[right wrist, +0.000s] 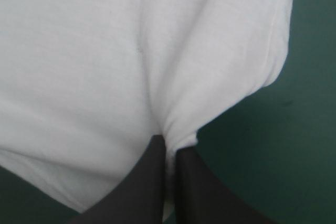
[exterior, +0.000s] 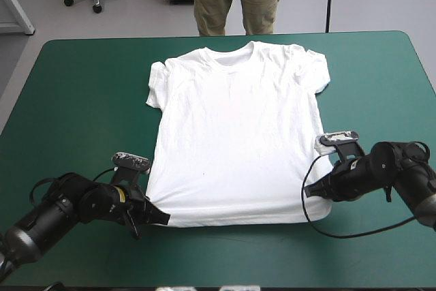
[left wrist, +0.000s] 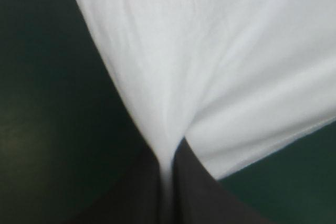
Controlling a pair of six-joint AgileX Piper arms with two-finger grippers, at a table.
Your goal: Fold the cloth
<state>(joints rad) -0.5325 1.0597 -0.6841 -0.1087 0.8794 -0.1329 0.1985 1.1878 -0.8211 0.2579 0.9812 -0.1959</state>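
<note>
The white T-shirt (exterior: pixel 235 134) is spread out over the teal-green cover, collar toward the far edge, hem toward the near edge and held up off the cover by both grippers. My left gripper (exterior: pixel 161 219) is at the hem's left corner, shut on the T-shirt. In the left wrist view the T-shirt (left wrist: pixel 210 66) is pinched into a ridge between the black fingers (left wrist: pixel 199 192). My right gripper (exterior: pixel 310 189) is at the right side of the hem, shut on the T-shirt. The right wrist view shows the T-shirt (right wrist: pixel 131 51) gathered into the gripper (right wrist: pixel 170 150).
Bare teal-green cover (exterior: pixel 82 100) lies on both sides of the T-shirt and along the near edge. A person stands beyond the table's far edge, not over the top.
</note>
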